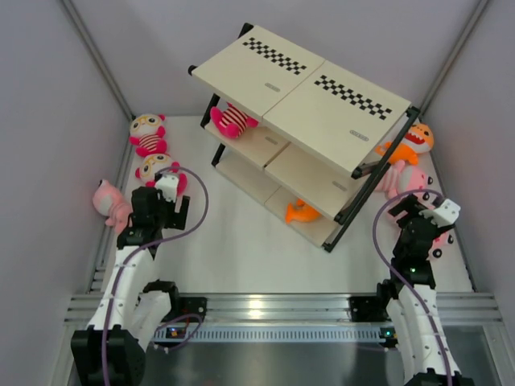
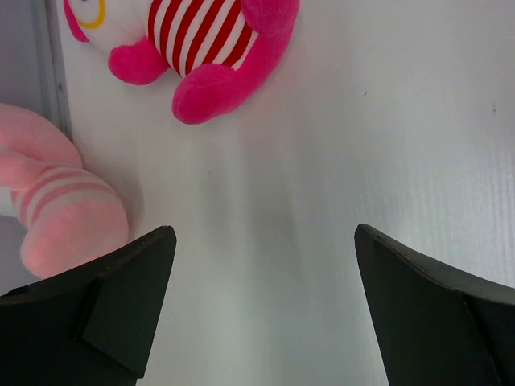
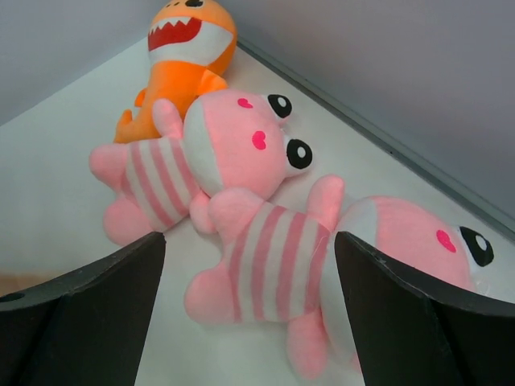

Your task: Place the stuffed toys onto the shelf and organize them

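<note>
Table [image 1: 241,249]: flat, matte white, with grey walls on three sides.

Shelf [image 1: 302,96]: three tiers of smooth cream boards in a thin black metal frame. It stands askew across the far middle of the table. The top board carries two black-and-white checker strips.

Pale-pink stuffed toys, large and soft-piled with white-striped bodies:
- Two lie touching at the right of the shelf, the upper one [image 3: 233,149] and the lower one [image 3: 273,265].
- A third [image 2: 64,217] lies at the table's left edge.

Orange stuffed toys, rounded, with open toothed mouths:
- One [image 3: 181,56] is in the far right corner, against the upper pink toy.
- One [image 1: 302,211] is on the bottom tier.

Hot-pink stuffed toys, smaller, red-and-white striped, with cream faces:
- One [image 1: 232,121] is on the middle tier.
- Two are on the table at the far left, the farther one [image 1: 148,133] and the nearer one [image 2: 205,48].

Left gripper [image 2: 265,241]: dark, wedge-shaped matte fingers spread wide over bare table, holding nothing.

Right gripper [image 3: 249,241]: fingers spread, nothing clamped. The lower pale-pink toy shows in the gap.
</note>
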Available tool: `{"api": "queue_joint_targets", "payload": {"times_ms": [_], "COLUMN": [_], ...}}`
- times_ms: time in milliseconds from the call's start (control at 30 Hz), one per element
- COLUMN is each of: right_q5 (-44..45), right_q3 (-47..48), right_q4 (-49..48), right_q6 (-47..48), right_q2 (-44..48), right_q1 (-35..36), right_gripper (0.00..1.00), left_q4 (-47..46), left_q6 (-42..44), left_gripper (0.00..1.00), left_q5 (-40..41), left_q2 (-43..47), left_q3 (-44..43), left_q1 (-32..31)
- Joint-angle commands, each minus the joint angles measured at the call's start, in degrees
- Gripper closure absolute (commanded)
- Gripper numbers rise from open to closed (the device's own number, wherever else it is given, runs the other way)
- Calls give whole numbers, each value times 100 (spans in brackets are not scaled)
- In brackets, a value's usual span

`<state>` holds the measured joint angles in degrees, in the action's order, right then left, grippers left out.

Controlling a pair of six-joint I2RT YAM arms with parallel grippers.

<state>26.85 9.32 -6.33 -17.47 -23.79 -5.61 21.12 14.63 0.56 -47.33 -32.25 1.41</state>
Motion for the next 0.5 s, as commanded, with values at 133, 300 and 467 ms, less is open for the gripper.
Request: {"api": "queue_joint_targets", "payload": {"times_ms": [133, 300, 467], "right_q5": [260, -232, -523], "right_q3": [1448, 2362, 2539], "right_q4": [974, 1502, 1591], "right_q6": [-590, -652, -687], "right_q2": [-2, -231, -170], "right_q1": [86, 86, 86], "right_gripper": [14, 14, 15], "left_q4": [540, 1165, 1263], "left_q6": [883, 1208, 1305], "left_gripper": [1, 1, 1], "left_q5": [1893, 1354, 1139], "left_q2": [-651, -1392, -2086], "left_q3": [-659, -1290, -1617], "left_q1": [0, 875, 1467]}}
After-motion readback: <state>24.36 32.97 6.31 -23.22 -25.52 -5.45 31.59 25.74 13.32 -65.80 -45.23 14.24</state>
